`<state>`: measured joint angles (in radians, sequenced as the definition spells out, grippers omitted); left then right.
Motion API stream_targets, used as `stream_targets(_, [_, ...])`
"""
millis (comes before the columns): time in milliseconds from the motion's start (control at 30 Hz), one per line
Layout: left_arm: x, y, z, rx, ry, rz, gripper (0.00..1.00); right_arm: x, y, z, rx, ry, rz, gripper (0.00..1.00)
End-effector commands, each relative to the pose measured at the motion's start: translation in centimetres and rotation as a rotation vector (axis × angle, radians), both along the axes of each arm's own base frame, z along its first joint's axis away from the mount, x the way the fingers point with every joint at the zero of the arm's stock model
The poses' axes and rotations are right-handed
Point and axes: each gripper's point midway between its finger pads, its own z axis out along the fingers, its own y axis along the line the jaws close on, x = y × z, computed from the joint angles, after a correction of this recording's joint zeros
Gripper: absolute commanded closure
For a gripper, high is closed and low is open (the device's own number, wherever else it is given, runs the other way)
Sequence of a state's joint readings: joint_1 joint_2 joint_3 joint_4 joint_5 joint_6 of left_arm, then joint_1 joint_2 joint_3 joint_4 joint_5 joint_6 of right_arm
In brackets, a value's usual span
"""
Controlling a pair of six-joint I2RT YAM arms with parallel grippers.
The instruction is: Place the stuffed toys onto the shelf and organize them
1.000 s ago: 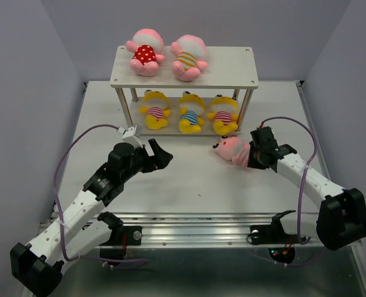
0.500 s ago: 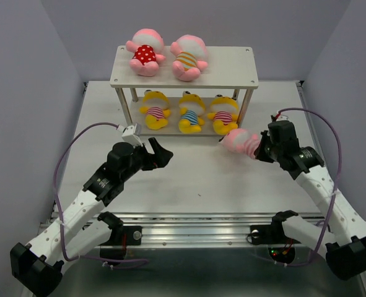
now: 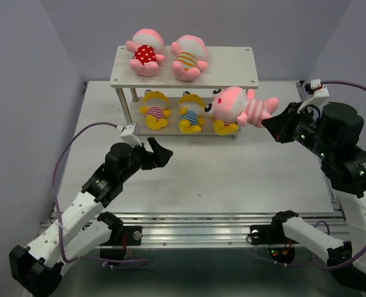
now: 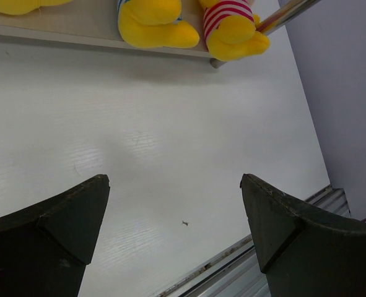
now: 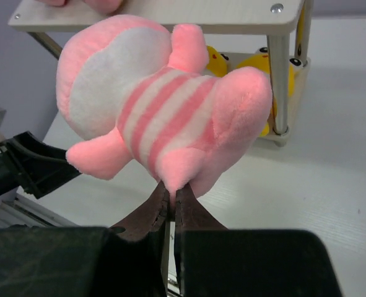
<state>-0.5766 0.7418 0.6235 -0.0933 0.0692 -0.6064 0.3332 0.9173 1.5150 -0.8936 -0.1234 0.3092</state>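
White tabletop [image 3: 232,179] under plain grey walls carries the shelf [image 3: 232,73].

Right gripper [image 3: 268,119]: jaws clenched on a thin pinch of plush at the foot end of the pink striped toy [image 5: 164,117]. The body juts out ahead of the fingertips, head farthest from them, in the air before the shelf's right end.

Left gripper [image 3: 162,153]: jaws spread wide, nothing between them, low over the table.

Top board: two pink toys [image 3: 144,52] fill the left half. The bare half lies ahead of the right jaws, beyond the held toy's head. Lower board: yellow toys [image 3: 191,112] fill the row.

Recommended procedure:
- Raise the toy above the board edge before advancing, so the head clears the rim and corner post.
- Lower it beside the nearer pink toy, matching its orientation.
- Release only once the body rests on the board. The grip is slight, so the toy may swing or slip.
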Motion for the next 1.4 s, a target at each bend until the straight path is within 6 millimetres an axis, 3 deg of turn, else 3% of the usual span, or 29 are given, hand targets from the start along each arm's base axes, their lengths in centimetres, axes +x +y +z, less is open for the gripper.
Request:
stream_targets(0, [0.3, -0.1, 2.0, -0.029, -0.082, 0.002, 0.01, -0.4, 1.0, 4.6, 0.048, -0.106, 0.069, 0.99])
stream_targets(133, [0.3, 0.0, 1.9, -0.028, -0.081, 0.005, 0.01, 2.1, 0.9, 6.3, 0.085, -0.129, -0.004, 0.99])
stream_targets(367, [0.4, 0.2, 1.9, -0.023, -0.081, 0.017, 0.01, 7.4, -1.9, 9.3, 0.144, -0.217, -0.275, 0.99])
stream_targets(533, [0.5, 0.4, 2.1, -0.022, -0.081, 0.031, 0.01, 11.4, -4.2, 8.8, 0.153, -0.199, -0.490, 0.99])
stream_targets(700, [0.6, 0.5, 2.0, -0.017, -0.078, 0.040, 0.01, 13.6, -5.5, 9.5, 0.235, -0.238, -0.627, 0.99])
stream_targets(867, [0.7, 0.6, 1.8, -0.010, -0.070, 0.045, 0.01, 15.7, -3.5, 8.9, 0.236, -0.215, -0.648, 0.99])
stream_targets(900, [0.8, 0.6, 1.6, -0.008, -0.066, 0.047, 0.01, 16.3, -2.2, 7.9, 0.212, -0.191, -0.648, 0.99])
stream_targets(1000, [0.8, 0.6, 1.4, -0.004, -0.058, 0.048, 0.01, 16.9, -0.2, 7.4, 0.179, -0.187, -0.674, 0.99])
stream_targets(1367, [0.7, 0.6, 1.0, -0.002, -0.044, 0.049, 0.01, 16.7, 3.1, 6.4, 0.186, -0.193, -0.842, 0.97])
